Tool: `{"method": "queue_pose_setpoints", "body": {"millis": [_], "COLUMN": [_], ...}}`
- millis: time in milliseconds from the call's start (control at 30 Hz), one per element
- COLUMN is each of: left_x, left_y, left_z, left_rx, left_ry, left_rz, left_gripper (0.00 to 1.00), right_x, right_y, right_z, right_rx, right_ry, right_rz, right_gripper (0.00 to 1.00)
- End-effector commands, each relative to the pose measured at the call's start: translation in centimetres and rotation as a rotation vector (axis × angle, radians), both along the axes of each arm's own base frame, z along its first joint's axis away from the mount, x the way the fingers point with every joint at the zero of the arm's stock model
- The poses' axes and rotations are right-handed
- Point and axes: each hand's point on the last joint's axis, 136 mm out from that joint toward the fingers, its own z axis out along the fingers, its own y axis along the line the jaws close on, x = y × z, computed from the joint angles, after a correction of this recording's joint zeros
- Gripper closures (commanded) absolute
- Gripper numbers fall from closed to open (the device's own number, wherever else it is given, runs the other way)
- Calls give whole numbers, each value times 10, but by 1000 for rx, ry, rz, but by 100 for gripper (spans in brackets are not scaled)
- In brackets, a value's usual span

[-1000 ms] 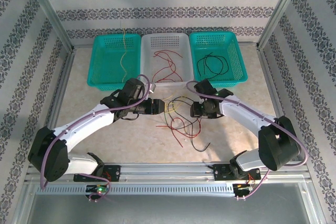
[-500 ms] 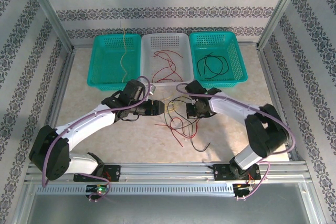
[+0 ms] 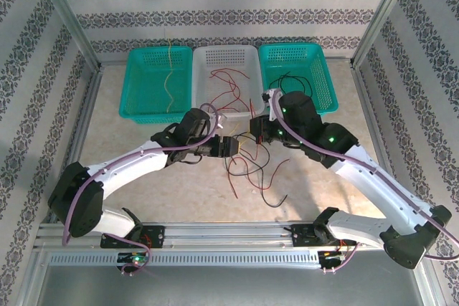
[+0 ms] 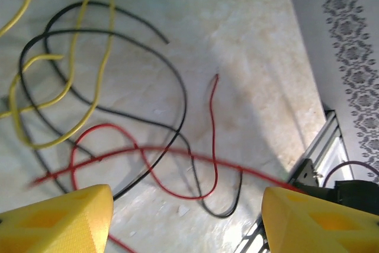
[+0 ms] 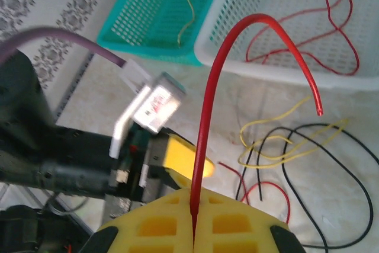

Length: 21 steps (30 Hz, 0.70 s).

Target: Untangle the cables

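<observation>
Right pincer (image 5: 194,224): clamped tight on one red wire (image 5: 208,99), which rises from between the yellow pads in a tall arch and ends free in the air. From above, this pincer (image 3: 257,128) hangs just in front of the white basket (image 3: 204,62).
Left pincer (image 4: 186,208): jaws wide, gripping nothing. It sits low over the heap, and a blurred red strand crosses the gap between its pads.
Change: a second ago the right jaws stood half apart down at the heap. Now they are closed and the arm has swung up and back toward the baskets. The left arm has reached further right, into the heap.
Meaning: one red strand looks to have been picked out and is probably bound for the white basket. Whether its tail is clear of the other strands cannot be told.
Cables (image 3: 247,168): red, black and yellow strands lie looped over one another on the table, below and between the two pincers. The left wrist view shows a yellow loop (image 4: 71,75) woven through black ones (image 4: 136,63).
Left green basket (image 3: 133,80): one yellow wire.
White basket: several red wires.
Right green basket (image 3: 326,69): black wires.
Progress: sorting is well begun, but the heap on the table is not yet cleared.
</observation>
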Motion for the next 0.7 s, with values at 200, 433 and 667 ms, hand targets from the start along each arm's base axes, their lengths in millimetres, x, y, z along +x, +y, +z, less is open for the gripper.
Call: {"method": "queue_pose_setpoints", "body": {"millis": [200,433,667], "left_x": [-5,-8,-3], "left_y": [-16,-8,18], "left_z": [35,27,45], "left_rx": [-117,-75,29], "left_ry": [-98,-90,-177], "left_rz": [-48,-36,42], "left_gripper": [32,33,30], "right_x": [5,50,128], "right_y": [-11,-65,-137], "right_z": [122,160,152], "right_rx": [152,153,158], "right_ry": [-258,-318,-260], "right_rz": [-42,-271,-541], "right_gripper": [100,100,100]}}
